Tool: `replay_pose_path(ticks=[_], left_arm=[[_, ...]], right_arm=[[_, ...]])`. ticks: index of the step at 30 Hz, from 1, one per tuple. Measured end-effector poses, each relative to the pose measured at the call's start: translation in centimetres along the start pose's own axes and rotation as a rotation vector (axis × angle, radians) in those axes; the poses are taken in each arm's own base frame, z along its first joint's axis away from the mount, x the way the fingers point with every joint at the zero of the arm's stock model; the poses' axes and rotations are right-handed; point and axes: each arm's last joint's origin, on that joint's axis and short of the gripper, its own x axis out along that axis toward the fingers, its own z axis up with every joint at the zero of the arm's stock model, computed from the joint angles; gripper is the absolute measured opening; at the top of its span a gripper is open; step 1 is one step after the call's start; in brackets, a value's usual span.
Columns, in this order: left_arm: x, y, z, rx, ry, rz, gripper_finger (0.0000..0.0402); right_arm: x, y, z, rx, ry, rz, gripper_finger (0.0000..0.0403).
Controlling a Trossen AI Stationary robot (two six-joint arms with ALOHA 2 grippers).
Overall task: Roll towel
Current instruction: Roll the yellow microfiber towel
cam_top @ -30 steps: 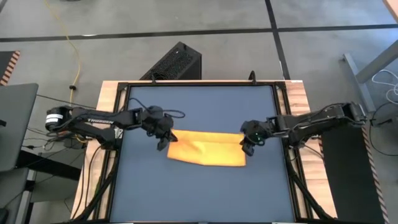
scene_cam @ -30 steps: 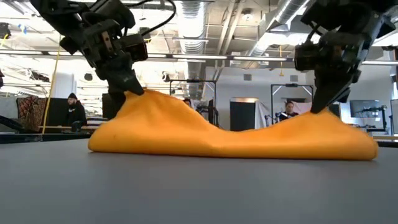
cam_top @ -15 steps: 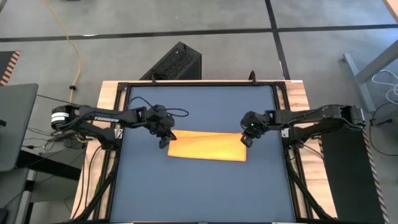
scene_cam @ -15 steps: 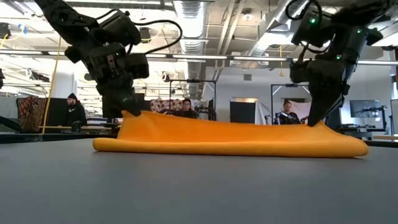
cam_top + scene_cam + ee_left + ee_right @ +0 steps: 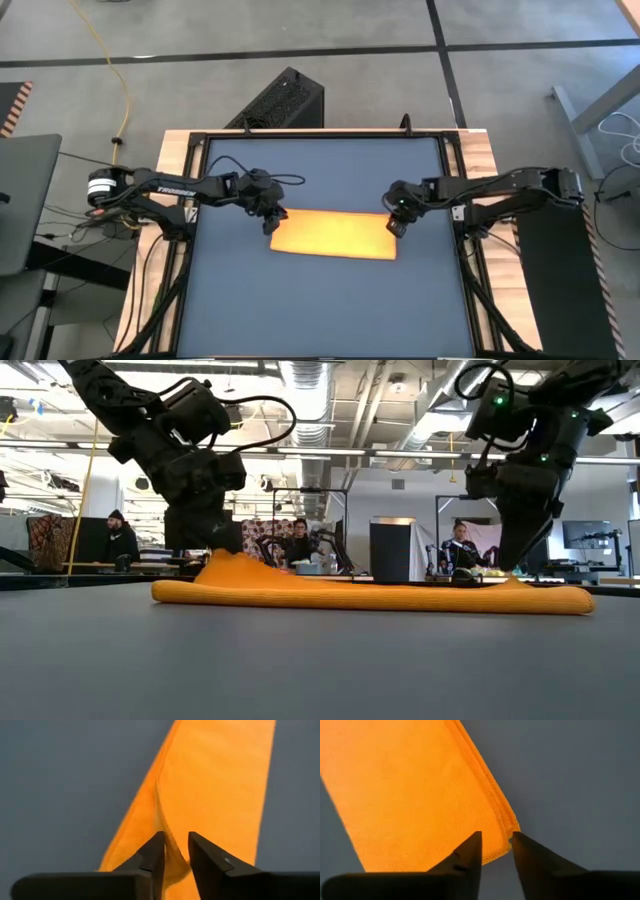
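High view: towel, folded flat strip, mid-desk; left gripper at its left end, right gripper at right end.
Low view: towel lies low, left corner raised under left gripper.
Left wrist view: jaws opening around towel fold.
Right wrist view: jaws opening around towel corner, layered edge visible.

Both arms reach in low from opposite sides. Left gripper releases a fold of the towel; right gripper releases its corner, fingers narrowly parted.
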Motion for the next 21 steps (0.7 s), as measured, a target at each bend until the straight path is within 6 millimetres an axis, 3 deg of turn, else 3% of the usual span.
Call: replay_pose_path(ticks=[8, 15, 18, 21], left_arm=[[-0.4, 0.4, 0.4, 0.019, 0.030, 0.088, 0.0123], [-3.4, -0.5, 2.9, 0.140, 0.100, 0.228, 0.0127], [-4.7, -1.2, 3.6, 0.132, 0.061, 0.189, 0.0127], [-4.7, -2.3, 3.8, 0.102, -0.002, 0.025, 0.0126]], right_arm=[[-1.4, -0.3, -0.1, -0.007, -0.053, 0.015, 0.0208], [-2.7, 0.3, -0.2, -0.068, -0.126, 0.070, 0.0214], [-3.1, 1.1, -0.1, -0.132, -0.178, 0.111, 0.0214], [-3.2, 2.3, 0.2, -0.260, -0.244, 0.170, 0.0203]])
